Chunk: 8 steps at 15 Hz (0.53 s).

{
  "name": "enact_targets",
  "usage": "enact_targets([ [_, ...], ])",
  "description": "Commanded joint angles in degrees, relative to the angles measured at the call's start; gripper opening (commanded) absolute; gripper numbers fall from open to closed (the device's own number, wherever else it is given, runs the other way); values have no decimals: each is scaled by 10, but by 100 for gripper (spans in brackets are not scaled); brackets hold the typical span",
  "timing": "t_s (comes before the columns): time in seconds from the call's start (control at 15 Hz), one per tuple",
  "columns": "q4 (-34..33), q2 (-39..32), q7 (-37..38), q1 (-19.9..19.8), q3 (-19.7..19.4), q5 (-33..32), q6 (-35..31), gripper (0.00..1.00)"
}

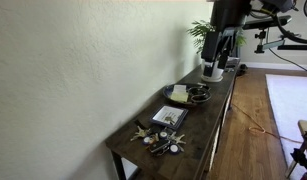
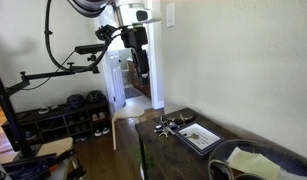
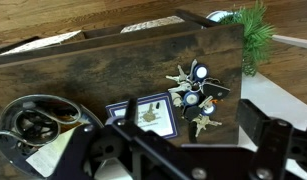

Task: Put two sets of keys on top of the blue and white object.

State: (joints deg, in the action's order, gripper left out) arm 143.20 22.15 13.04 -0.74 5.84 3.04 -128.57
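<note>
Our end effector (image 2: 141,66) hangs high above the desk (image 3: 103,70), well clear of everything. In the wrist view its fingers (image 3: 271,138) stand wide apart with nothing between them. Below it the two sets of keys (image 3: 196,95) lie in one loose cluster on the wood just beside the blue and white book-like object (image 3: 148,112), though one key already lies on it. We judge that cluster to be the main risk. The bunches lie so close that we cannot tell whether their rings are tangled, so a pinch may drag both along, or catch a single key and let the rest swing and slip free. The keys lie flat, so a descent too deep would drive the fingertips into the wood, and one too shallow would close on air. A sideways approach could also nudge the book-like object toward the desk edge. The dark bowl (image 3: 33,125) and the round dish (image 1: 177,93) sit beyond it, apart from the keys, and matter little.
</note>
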Motion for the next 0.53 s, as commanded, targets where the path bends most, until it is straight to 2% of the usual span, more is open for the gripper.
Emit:
enact_targets([
  [0.0, -1, 0, 2, 5, -5, -2, 1, 100],
  [0.47, -1, -14, 9, 6, -2, 1, -10, 100],
])
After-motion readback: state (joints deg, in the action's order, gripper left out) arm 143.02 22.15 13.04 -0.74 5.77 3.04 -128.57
